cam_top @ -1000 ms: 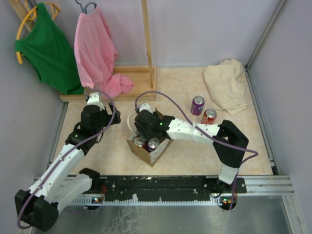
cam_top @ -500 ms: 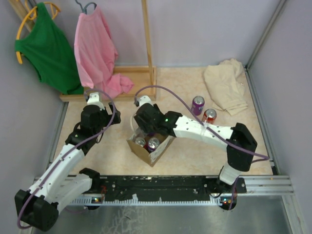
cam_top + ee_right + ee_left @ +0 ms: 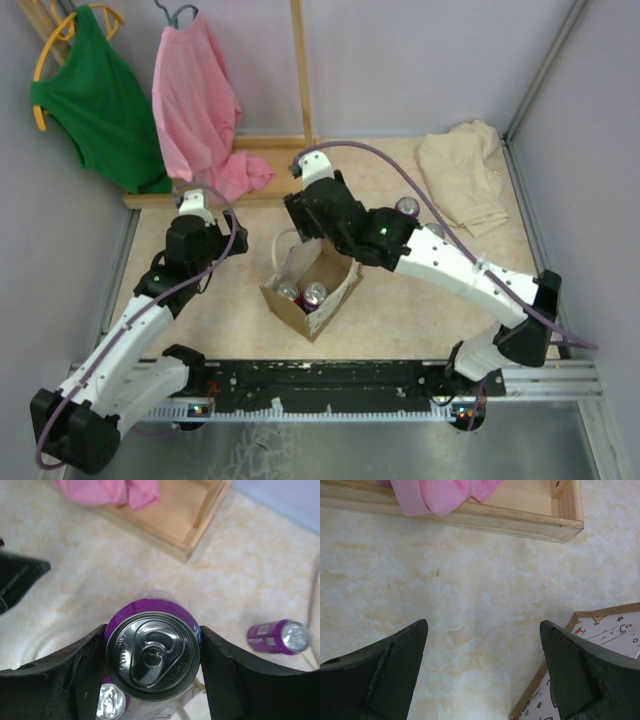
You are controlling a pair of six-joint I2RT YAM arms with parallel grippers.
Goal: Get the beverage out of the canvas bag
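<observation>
R gripper (image 3: 153, 641) risen from bag (image 3: 338, 300); wrist-only: purple can (image 3: 150, 655) gripped.

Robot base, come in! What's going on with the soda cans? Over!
Right pincer shut on purple can, held above bag. Left pincer open, empty. Two cans inside bag. Nothing blocking the lift.

Glossy metal can (image 3: 151, 654), smooth wooden frame (image 3: 470, 522)
</observation>
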